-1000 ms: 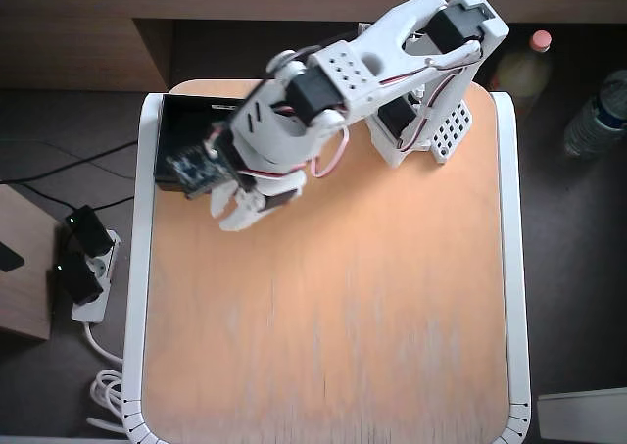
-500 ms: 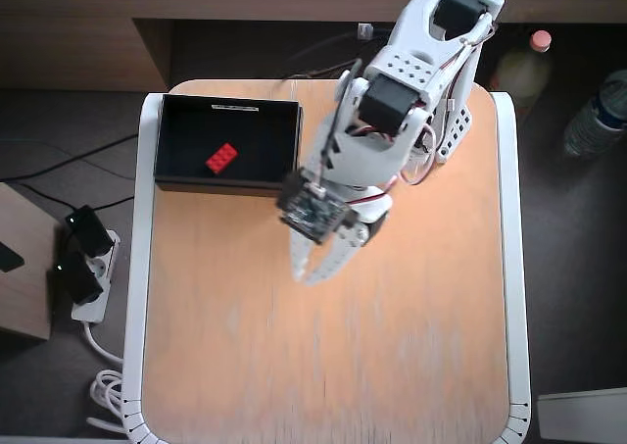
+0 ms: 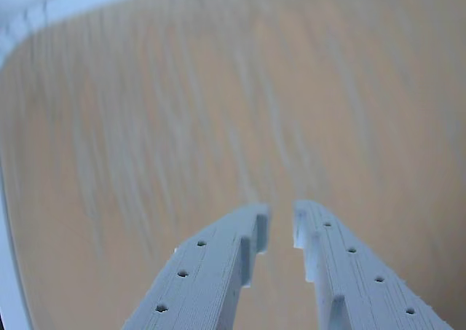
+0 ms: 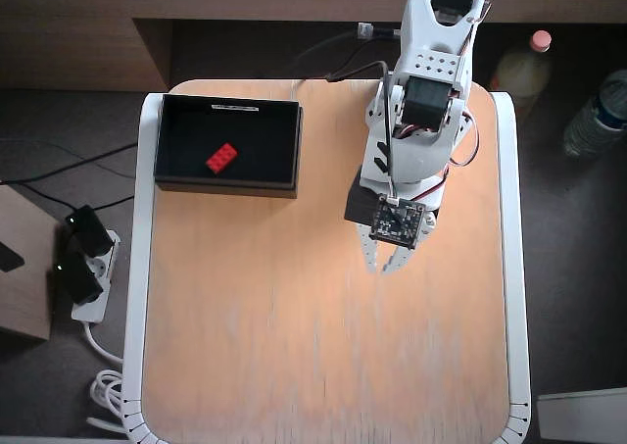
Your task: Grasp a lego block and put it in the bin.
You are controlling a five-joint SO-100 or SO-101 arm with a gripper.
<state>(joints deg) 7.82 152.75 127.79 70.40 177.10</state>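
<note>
- As the overhead view shows, the lego block [image 4: 221, 157] lies inside the bin [image 4: 286, 150], on its floor, at the upper left of the desk [image 4: 294, 366]. I judge the placement done; only returning the arm to rest could remain.
- Overhead view: the gripper [image 4: 383, 263] hangs over bare desk, well apart from the bin, to its right. I see nothing between the jaws.
- Wrist view: the gripper [image 3: 280, 228] shows both jaws nearly together, a narrow gap between the tips, holding nothing. Only blurred wood grain lies below.
- Wrist view does not show bin or block; overhead view alone confirms their position.
</note>
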